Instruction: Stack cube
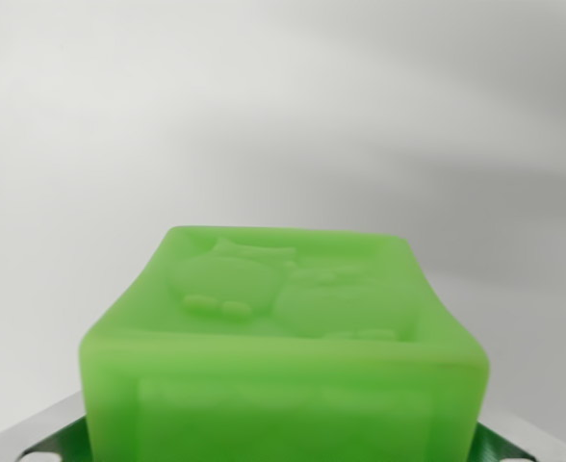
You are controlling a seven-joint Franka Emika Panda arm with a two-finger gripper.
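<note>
A translucent green cube (283, 337) fills the lower middle of the wrist view, very close to the camera. Its top face carries raised relief shapes inside a low rim. My gripper (283, 448) sits at the bottom edge. Only slivers of its grey metal fingers (38, 438) show at the lower left and lower right corners, pressed against the cube's two sides and tinted green by it. The gripper looks shut on the cube. The cube's underside and whatever lies below it are hidden. No second cube is visible.
Behind the cube there is only a plain, blurred white and grey surface (283, 106), with a soft darker band running across the right side.
</note>
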